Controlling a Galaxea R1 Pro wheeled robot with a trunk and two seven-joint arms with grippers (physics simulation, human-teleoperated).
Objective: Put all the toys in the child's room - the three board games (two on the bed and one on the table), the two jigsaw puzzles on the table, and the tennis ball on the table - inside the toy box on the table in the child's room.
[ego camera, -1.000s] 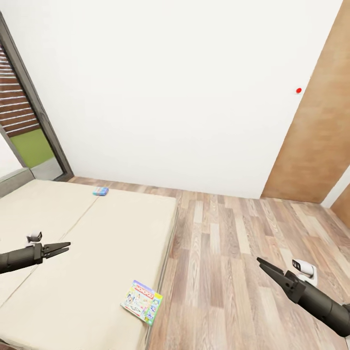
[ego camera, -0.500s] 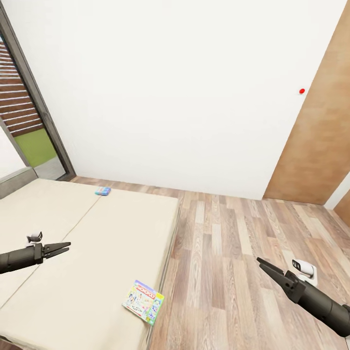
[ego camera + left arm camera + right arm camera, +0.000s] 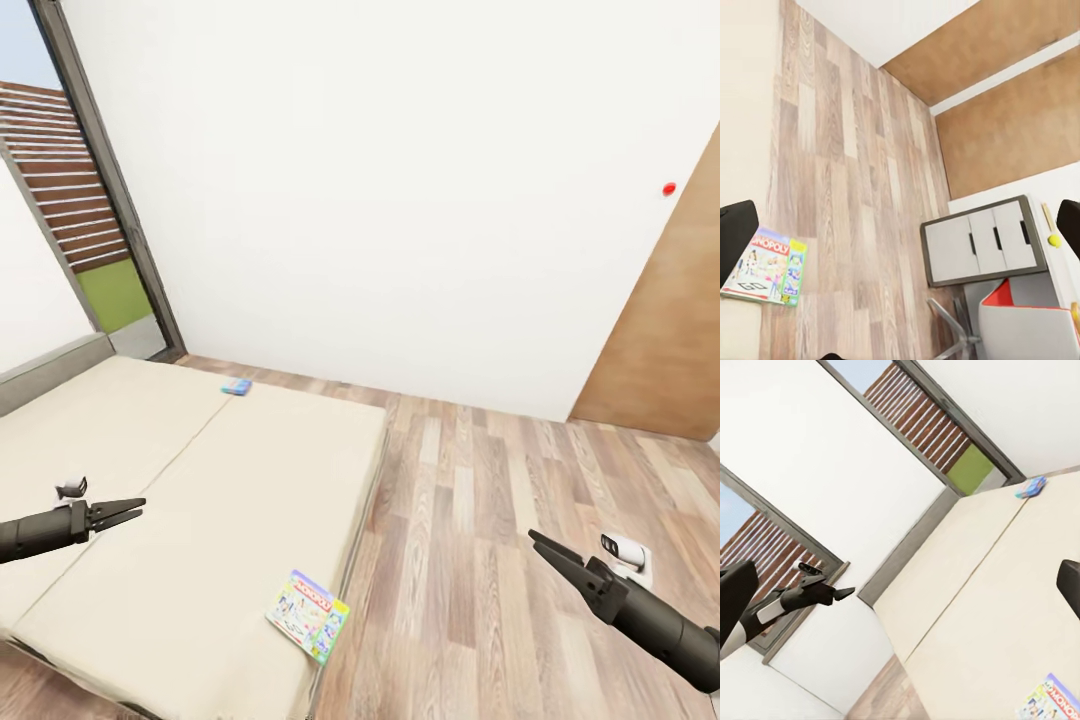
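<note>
Two board games lie on the beige bed (image 3: 200, 480). A colourful Monopoly box (image 3: 307, 602) sits at the bed's near right corner, and a small blue box (image 3: 237, 386) lies at its far edge by the wall. My left gripper (image 3: 138, 510) hovers open over the bed's left half, empty. My right gripper (image 3: 535, 540) hangs over the wood floor right of the bed; its fingers (image 3: 735, 589) stand wide apart with nothing between them. In the left wrist view the Monopoly box (image 3: 765, 266) shows, along with a small yellow-green ball (image 3: 1054, 240) and a grey chair with red inside (image 3: 1024, 326).
Wood floor (image 3: 480, 520) runs between the bed and a white wall. A brown door panel (image 3: 670, 330) stands at the right, and a tall window (image 3: 80, 220) at the left. A grey drawer unit (image 3: 982, 240) and a chair leg (image 3: 945, 334) appear in the left wrist view.
The whole head view has shifted, so the camera moved: bed, games and wall slid right. Both arms keep their place in the picture and their fingers look unchanged.
</note>
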